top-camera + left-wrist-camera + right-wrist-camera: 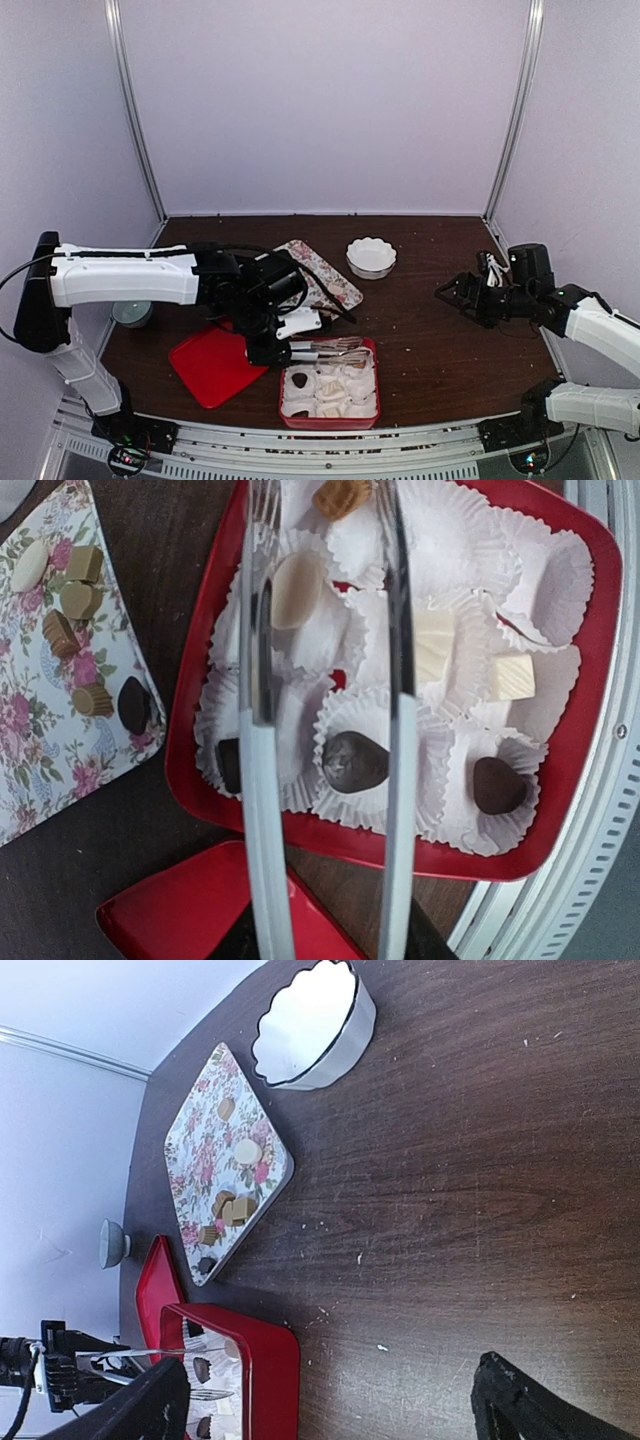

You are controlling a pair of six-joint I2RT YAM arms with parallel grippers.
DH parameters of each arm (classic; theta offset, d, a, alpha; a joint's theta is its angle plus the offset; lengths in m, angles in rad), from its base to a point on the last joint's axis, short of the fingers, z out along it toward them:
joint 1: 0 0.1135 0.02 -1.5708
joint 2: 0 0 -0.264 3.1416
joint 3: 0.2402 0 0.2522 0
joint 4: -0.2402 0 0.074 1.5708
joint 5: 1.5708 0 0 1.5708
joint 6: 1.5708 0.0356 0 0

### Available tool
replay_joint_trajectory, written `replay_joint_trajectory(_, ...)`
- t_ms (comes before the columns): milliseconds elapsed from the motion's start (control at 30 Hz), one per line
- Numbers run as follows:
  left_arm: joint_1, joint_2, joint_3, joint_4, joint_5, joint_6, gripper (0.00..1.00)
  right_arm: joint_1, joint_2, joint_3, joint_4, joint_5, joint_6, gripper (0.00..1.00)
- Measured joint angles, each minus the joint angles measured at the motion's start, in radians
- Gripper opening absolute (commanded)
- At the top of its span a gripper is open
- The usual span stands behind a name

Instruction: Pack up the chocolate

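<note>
Chocolate (341, 495): tan piece sitting between tongs (396, 730) tips, long axis unclear; showing in left wrist and top external views.
Left gripper (290, 348): clamping tongs.
Right gripper (330, 1405): fingers standing apart.

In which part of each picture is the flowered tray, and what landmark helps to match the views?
Top external: tray at centre, partly behind the left arm.
Left wrist: tray at upper left edge.
Right wrist: tray left of centre.
Shared landmark: red box, near it in all three.

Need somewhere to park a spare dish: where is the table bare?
Bare dark wooden table lies between the white scalloped bowl, the red square box of paper cups and the right arm's fingers. The left side is crowded: flowered tray, red lid, left arm holding metal tongs over the box.
</note>
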Motion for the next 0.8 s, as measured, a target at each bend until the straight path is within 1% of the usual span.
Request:
replay_joint_trajectory(167,0.002,-0.043,0.000,-0.006,0.000,0.002,0.38,0.000,0.001,0.000,0.002,0.007,0.018,1.00)
replay_joint_trajectory(300,0.028,-0.093,0.002,-0.012,0.005,0.001,0.38,0.000,0.015,0.000,0.010,0.008,0.027,1.00)
replay_joint_trajectory(367,0.070,-0.121,0.009,-0.020,0.014,-0.004,0.38,0.000,0.019,0.000,0.011,0.008,0.029,1.00)
replay_joint_trajectory(467,0.178,-0.150,0.035,-0.034,0.012,-0.017,0.38,0.000,0.023,0.000,0.015,0.014,0.029,1.00)
replay_joint_trajectory(600,0.307,-0.150,0.072,-0.048,-0.021,-0.032,0.39,0.000,0.029,0.000,0.017,0.018,0.029,1.00)
replay_joint_trajectory(700,0.362,-0.132,0.091,-0.067,-0.044,-0.037,0.39,0.000,0.037,0.000,0.016,0.019,0.029,1.00)
replay_joint_trajectory(800,0.378,-0.096,0.100,-0.089,-0.055,-0.036,0.39,0.000,0.050,0.002,0.016,0.019,0.029,1.00)
